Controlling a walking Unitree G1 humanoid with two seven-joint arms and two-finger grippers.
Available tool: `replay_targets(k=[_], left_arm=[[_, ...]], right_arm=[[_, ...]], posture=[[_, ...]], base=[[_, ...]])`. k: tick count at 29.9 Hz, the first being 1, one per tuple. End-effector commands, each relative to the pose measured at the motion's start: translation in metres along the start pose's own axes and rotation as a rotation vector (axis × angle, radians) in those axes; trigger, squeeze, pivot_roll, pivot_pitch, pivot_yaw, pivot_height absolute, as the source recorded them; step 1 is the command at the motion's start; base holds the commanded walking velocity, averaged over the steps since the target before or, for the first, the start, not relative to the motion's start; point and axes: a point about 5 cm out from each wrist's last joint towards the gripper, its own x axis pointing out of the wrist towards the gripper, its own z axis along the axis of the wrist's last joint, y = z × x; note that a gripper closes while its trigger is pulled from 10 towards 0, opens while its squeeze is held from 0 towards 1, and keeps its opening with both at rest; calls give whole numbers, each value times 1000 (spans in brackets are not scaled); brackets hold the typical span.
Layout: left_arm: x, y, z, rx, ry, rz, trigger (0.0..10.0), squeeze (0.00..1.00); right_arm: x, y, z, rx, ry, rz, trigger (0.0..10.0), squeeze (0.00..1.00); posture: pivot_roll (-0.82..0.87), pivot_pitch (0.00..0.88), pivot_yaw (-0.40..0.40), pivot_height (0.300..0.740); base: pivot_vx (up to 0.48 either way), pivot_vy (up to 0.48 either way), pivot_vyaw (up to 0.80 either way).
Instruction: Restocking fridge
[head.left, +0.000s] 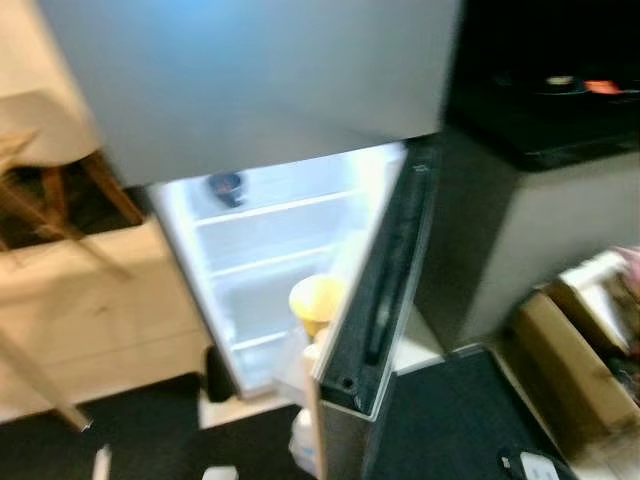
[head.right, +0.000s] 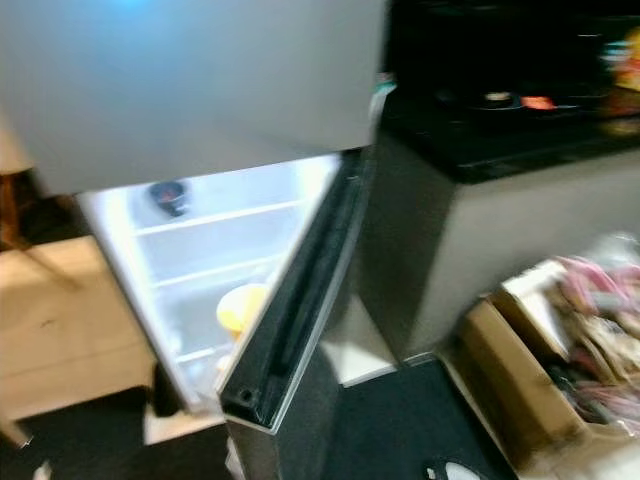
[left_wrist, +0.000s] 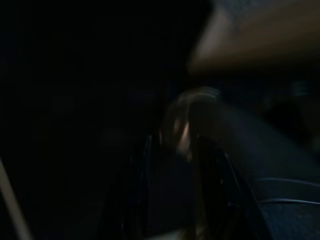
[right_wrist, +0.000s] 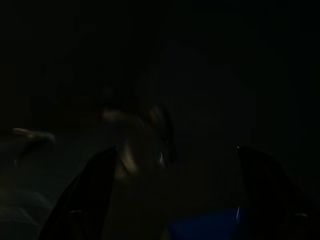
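I'm looking down at the fridge (head.left: 250, 80), blurred, its lower door (head.left: 375, 300) standing open with the lit compartment showing. Beside the fridge, a dark worktop (head.right: 520, 140); beyond that, near the floor, a cardboard box (head.right: 520, 390) of packets, probably the stock. Inside the fridge, a yellow tub (head.left: 316, 298) is sitting in the open door's rack, and a dark cup (head.left: 228, 186) above it. Right gripper (right_wrist: 172, 190) jaws are standing wide apart, nothing clearly held; left jaws I cannot tell, too dark. I'm judging it best to steady first, then turn to the box.
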Motion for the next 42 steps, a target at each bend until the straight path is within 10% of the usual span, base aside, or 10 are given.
replay_targets(k=[1,24,30,42], left_arm=[[-2,1,-14,3,61,1,10000,0],[-2,3,-9,43,52,12,10000,0],[-2,2,-10,51,63,2,10000,0],[-2,-1,-13,41,63,-8,10000,0]], right_arm=[[2,6,-4,13,4,13,10000,0],[4,12,16,-22,-59,87,10000,0],[7,64,52,-135,-107,599,10000,0],[-15,165,127,-613,-170,1201,10000,0]], posture=[[-44,0,-10,740],[-54,0,-14,740],[-60,0,-10,740],[-48,0,-13,740]], base=[[0,0,731],[0,-149,64],[0,0,0],[0,0,0]])
